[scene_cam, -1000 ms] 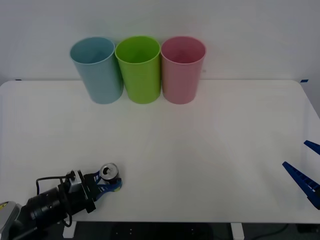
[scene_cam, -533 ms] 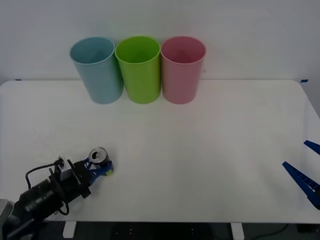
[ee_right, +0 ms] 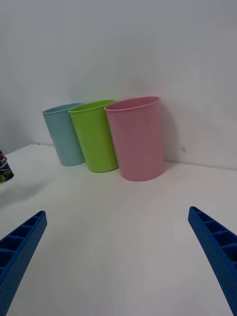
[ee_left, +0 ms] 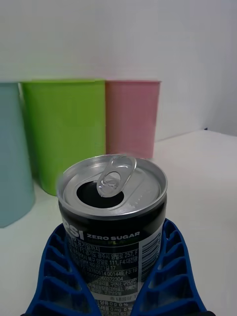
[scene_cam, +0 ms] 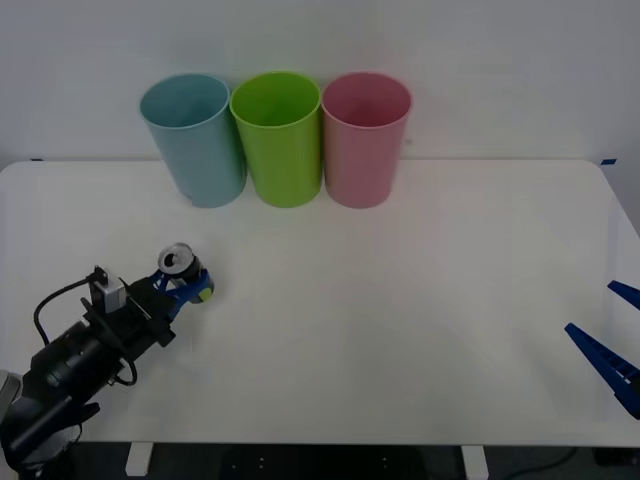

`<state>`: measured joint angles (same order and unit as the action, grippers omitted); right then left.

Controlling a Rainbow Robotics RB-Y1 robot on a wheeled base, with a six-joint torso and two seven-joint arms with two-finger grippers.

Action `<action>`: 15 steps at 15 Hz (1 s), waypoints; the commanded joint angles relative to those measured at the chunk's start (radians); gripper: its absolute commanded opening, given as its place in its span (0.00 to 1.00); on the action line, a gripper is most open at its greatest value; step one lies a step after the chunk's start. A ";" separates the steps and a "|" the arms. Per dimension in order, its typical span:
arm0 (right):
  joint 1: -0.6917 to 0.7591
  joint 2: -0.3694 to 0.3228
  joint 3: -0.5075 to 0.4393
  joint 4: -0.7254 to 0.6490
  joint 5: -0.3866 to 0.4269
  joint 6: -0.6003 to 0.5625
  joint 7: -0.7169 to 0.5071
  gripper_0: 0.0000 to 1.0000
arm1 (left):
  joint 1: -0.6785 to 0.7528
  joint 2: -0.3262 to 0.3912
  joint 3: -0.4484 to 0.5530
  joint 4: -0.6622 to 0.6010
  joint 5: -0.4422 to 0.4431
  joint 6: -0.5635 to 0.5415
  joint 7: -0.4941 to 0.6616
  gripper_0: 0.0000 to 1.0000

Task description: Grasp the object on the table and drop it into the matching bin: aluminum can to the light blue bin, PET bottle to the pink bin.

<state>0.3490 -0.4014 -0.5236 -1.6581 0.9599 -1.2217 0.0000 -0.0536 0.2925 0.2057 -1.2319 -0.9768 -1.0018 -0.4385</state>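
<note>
Left end effector (scene_cam: 188, 287): blue fingers clasp the aluminum can (scene_cam: 180, 264) upright over the tabletop (scene_cam: 400, 300), left side, short of the light blue bin (scene_cam: 196, 140). Can's base is clear of the tabletop. Lime green bin (scene_cam: 279, 138) and pink bin (scene_cam: 364, 138) stand in the same row. Right end effector (scene_cam: 612, 345): fingers spread wide, empty, cut off at the right edge.
</note>
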 commanded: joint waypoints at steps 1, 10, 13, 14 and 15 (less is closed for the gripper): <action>0.000 0.000 0.000 0.000 0.000 0.000 0.000 1.00 | -0.023 0.001 0.035 -0.031 0.024 0.025 0.041 0.00; 0.000 0.000 0.000 0.000 0.000 0.000 0.000 1.00 | -0.035 0.001 0.086 -0.279 0.001 0.176 0.379 0.00; 0.000 0.000 0.000 0.000 0.000 0.000 0.000 1.00 | -0.065 0.001 0.096 -0.328 -0.003 0.265 0.422 0.00; 0.000 0.000 0.000 0.000 0.000 0.000 0.000 1.00 | -0.080 0.001 0.101 -0.336 -0.005 0.296 0.429 0.00; 0.000 0.000 0.000 0.000 0.000 0.000 0.000 1.00 | -0.094 0.001 0.106 -0.347 -0.017 0.325 0.438 0.00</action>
<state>0.3490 -0.4014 -0.5236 -1.6581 0.9599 -1.2217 0.0000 -0.1370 0.2930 0.3081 -1.5709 -0.9856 -0.6988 -0.0069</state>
